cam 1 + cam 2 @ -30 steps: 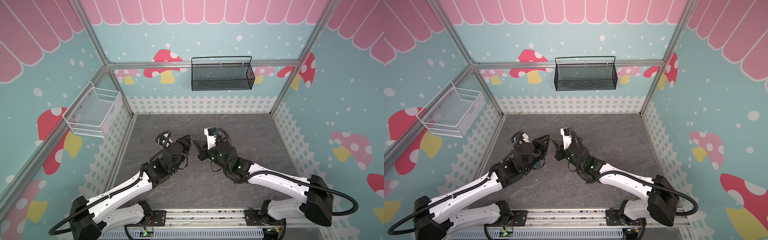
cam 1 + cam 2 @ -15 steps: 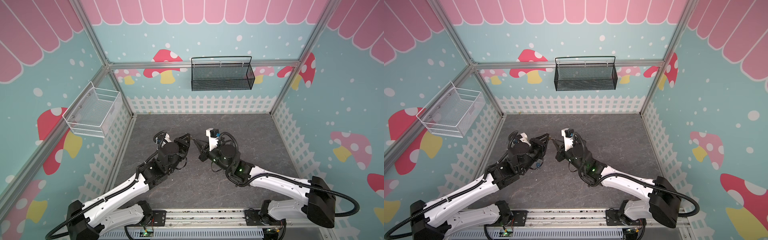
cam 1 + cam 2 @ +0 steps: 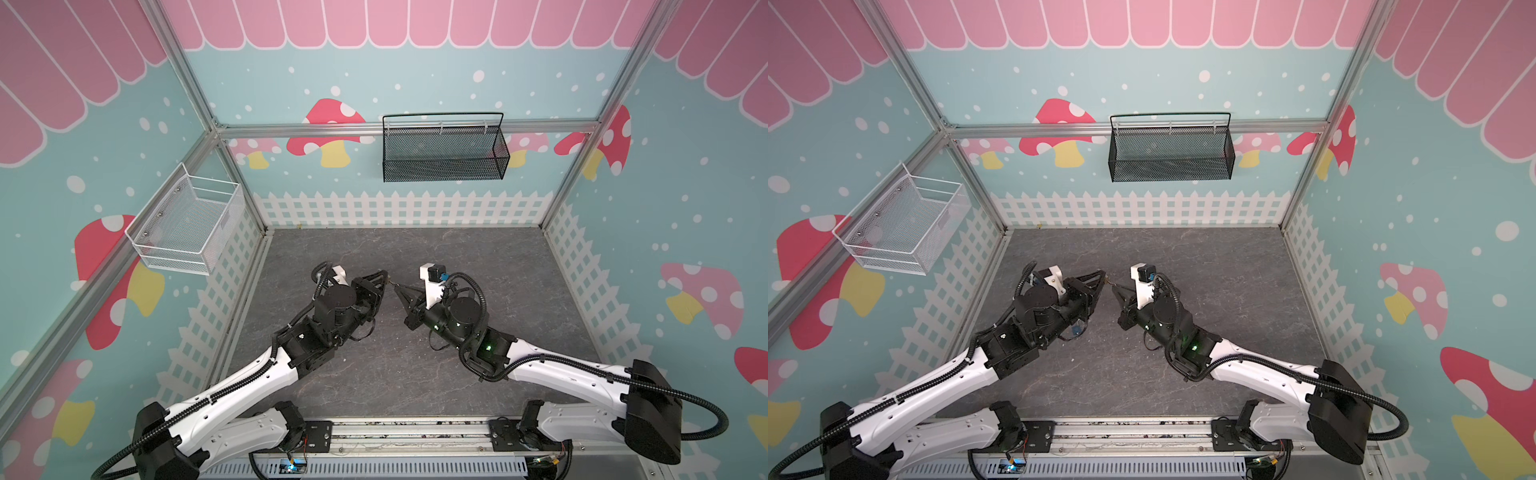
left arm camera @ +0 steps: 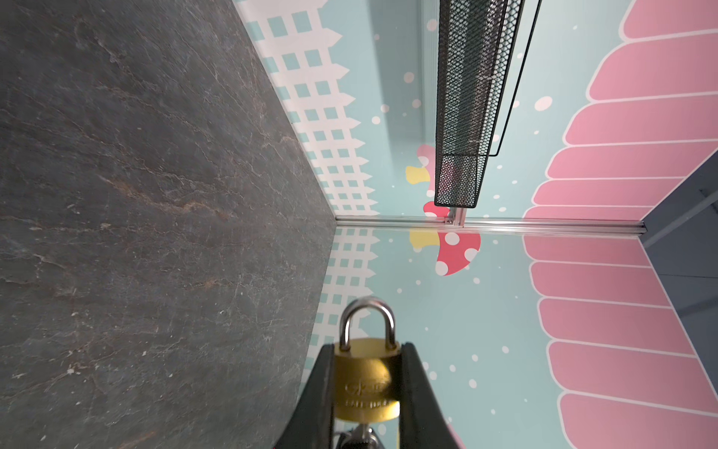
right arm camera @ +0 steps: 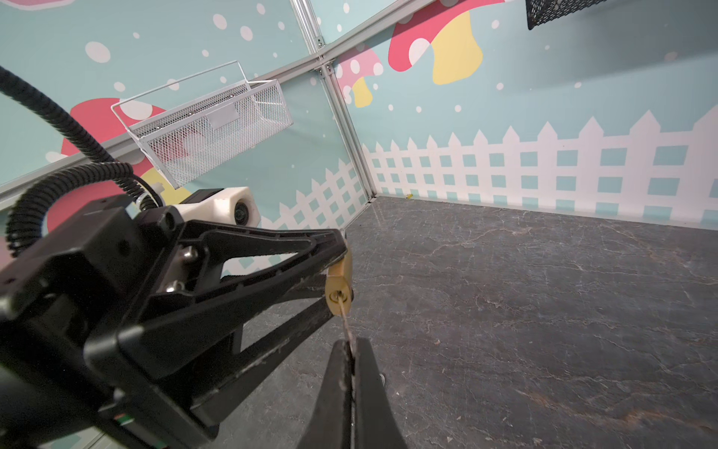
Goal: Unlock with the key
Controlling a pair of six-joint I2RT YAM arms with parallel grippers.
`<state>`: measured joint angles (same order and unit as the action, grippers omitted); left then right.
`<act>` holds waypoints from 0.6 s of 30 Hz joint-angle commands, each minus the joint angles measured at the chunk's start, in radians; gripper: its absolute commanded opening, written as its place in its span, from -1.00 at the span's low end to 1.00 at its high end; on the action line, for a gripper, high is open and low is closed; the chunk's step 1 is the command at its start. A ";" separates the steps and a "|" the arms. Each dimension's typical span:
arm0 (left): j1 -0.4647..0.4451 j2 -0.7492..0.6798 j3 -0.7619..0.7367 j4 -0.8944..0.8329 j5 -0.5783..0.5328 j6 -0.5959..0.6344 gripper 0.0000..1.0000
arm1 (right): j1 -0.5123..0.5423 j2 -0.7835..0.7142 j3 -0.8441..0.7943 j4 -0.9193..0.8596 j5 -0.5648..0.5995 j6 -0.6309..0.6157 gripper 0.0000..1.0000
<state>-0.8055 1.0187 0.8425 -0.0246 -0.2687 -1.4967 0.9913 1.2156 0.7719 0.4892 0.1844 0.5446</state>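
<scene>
A small brass padlock (image 4: 365,381) with a silver shackle sits clamped between the black fingers of my left gripper (image 4: 367,350), held above the slate floor. The shackle looks seated in the body. My right gripper (image 5: 351,344) is shut on the key (image 5: 345,322), a thin grey blade whose tip is in the keyhole at the padlock's (image 5: 338,283) lower end. In both top views the left gripper (image 3: 384,275) and right gripper (image 3: 398,287) meet tip to tip at mid-floor. The key's head is hidden between the right fingers.
A black mesh basket (image 3: 442,151) hangs on the back wall and a white wire basket (image 3: 187,226) on the left wall. The dark slate floor (image 3: 478,257) is ringed by fence-printed walls. Both arms reach in from the front rail (image 3: 407,432).
The left wrist has rolled and its tips have shifted slightly right. The right wrist has shifted a little. Both grips are unchanged.
</scene>
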 commanded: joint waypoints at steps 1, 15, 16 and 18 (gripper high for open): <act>-0.002 -0.020 -0.009 -0.017 0.041 0.043 -1.00 | 0.011 -0.043 -0.009 -0.029 0.028 -0.017 -1.00; -0.001 0.013 -0.002 0.031 0.050 0.086 -1.00 | 0.017 -0.071 -0.011 -0.114 0.027 0.039 -1.00; -0.001 0.015 -0.002 0.037 0.053 0.084 -1.00 | 0.016 -0.065 -0.008 -0.114 0.029 0.039 -1.00; 0.000 0.016 -0.002 0.034 0.056 0.081 -1.00 | 0.016 -0.059 0.001 -0.114 0.039 0.035 -1.00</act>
<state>-0.8062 1.0309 0.8421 -0.0196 -0.2230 -1.4242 0.9981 1.1454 0.7658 0.3851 0.2218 0.5663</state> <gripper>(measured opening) 0.200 0.043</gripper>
